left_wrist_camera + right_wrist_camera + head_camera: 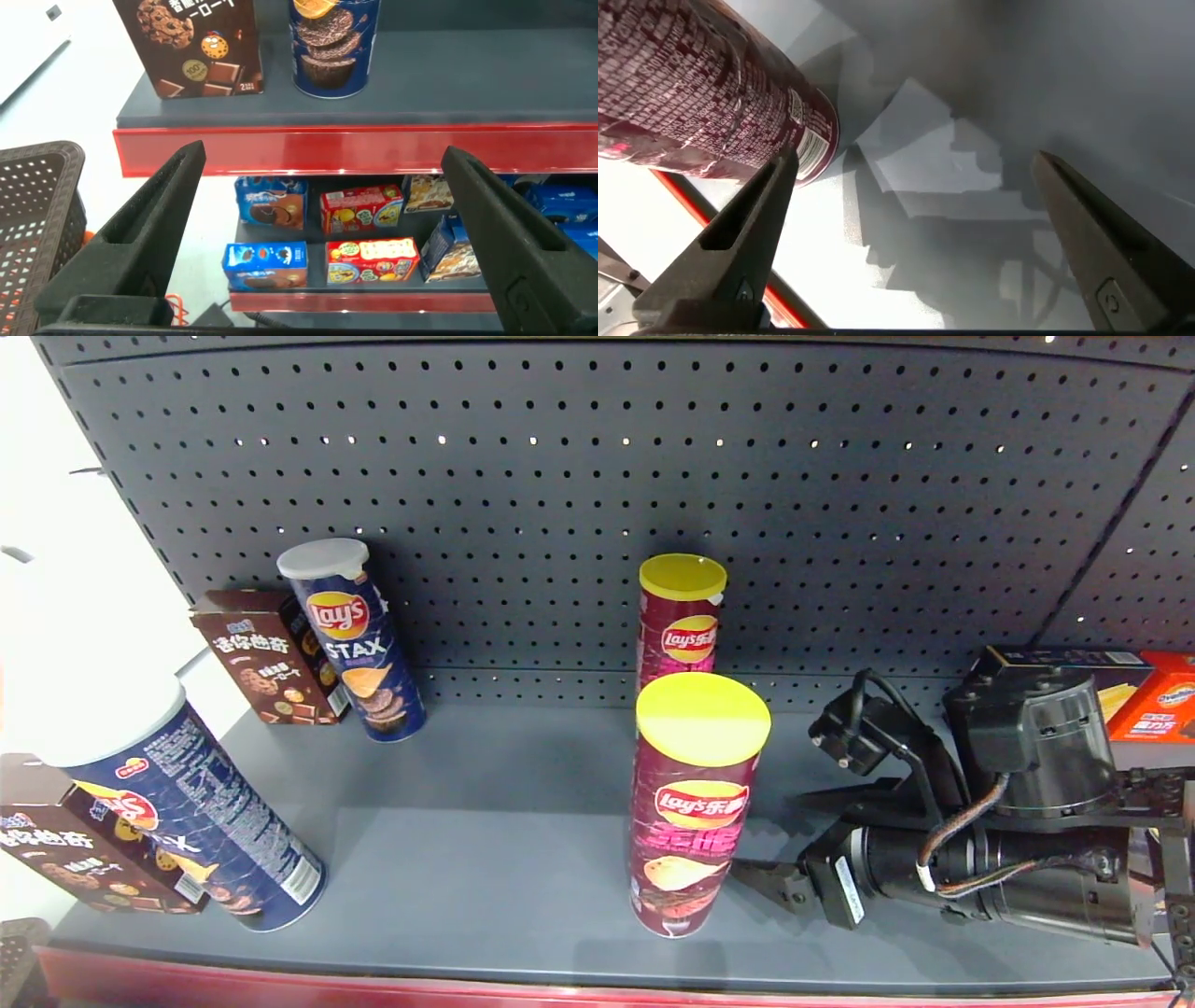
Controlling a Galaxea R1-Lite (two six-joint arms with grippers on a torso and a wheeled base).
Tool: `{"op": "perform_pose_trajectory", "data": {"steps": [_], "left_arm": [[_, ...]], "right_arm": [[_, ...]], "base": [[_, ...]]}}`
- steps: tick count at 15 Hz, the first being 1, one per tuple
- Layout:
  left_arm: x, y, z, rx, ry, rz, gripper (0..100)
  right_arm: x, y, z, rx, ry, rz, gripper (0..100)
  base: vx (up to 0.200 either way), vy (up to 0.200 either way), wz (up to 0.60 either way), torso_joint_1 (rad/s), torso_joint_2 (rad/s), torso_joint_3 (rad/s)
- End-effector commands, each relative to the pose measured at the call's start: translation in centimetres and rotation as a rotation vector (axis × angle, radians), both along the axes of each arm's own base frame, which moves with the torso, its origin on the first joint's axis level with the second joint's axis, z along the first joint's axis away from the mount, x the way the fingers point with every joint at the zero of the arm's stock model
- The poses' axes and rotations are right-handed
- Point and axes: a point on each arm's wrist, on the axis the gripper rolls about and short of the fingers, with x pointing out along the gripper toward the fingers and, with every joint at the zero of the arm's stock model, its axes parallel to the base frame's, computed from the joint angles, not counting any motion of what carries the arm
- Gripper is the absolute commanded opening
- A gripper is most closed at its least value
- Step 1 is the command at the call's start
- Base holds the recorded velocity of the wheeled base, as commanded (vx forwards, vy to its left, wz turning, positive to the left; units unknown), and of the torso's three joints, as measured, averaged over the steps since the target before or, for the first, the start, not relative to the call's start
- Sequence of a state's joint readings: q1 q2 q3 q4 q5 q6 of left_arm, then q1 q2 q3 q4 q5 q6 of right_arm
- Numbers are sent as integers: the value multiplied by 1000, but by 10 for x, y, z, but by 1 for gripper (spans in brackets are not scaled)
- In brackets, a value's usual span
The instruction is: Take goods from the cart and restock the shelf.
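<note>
Two maroon chip cans with yellow lids stand on the grey shelf point(485, 821), the front one point(695, 803) near the edge and the other point(680, 616) behind it by the pegboard. My right gripper point(775, 840) lies low on the shelf just right of the front can, open and holding nothing. In the right wrist view the front can point(710, 93) sits just beyond one fingertip point(775, 187), outside the gap of the right gripper point(915, 163). My left gripper point(322, 154) hangs open and empty in front of the shelf's red edge point(374, 149).
Two blue chip cans point(350, 635) point(177, 812) and brown cookie boxes point(266, 653) point(84, 859) fill the shelf's left side. An orange box point(1158, 695) stands at the far right. A black basket point(37, 205) and lower shelves of boxes point(360, 233) appear below.
</note>
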State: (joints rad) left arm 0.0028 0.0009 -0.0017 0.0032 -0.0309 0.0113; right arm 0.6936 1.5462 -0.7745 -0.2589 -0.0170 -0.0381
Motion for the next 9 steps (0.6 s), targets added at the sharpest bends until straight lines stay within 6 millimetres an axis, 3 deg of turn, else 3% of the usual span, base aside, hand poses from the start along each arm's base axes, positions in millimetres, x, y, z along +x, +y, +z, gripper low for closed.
{"op": "perform_pose_trajectory", "data": {"steps": [1, 6, 7, 9], "left_arm": [[0, 0, 0, -1, 2, 0, 100], [0, 0, 0, -1, 2, 0, 100], [0, 0, 0, 1, 2, 0, 100], [0, 0, 0, 1, 2, 0, 100]], "right_arm": [[0, -1, 1, 2, -3, -4, 100], [-2, -28, 28, 81, -103, -91, 100], [-9, -52, 49, 134, -183, -157, 100], [-28, -83, 68, 181, -272, -235, 100]], "base": [[0, 0, 0, 0, 0, 0], [0, 0, 0, 0, 0, 0], [0, 0, 0, 0, 0, 0], [0, 0, 0, 0, 0, 0]]}}
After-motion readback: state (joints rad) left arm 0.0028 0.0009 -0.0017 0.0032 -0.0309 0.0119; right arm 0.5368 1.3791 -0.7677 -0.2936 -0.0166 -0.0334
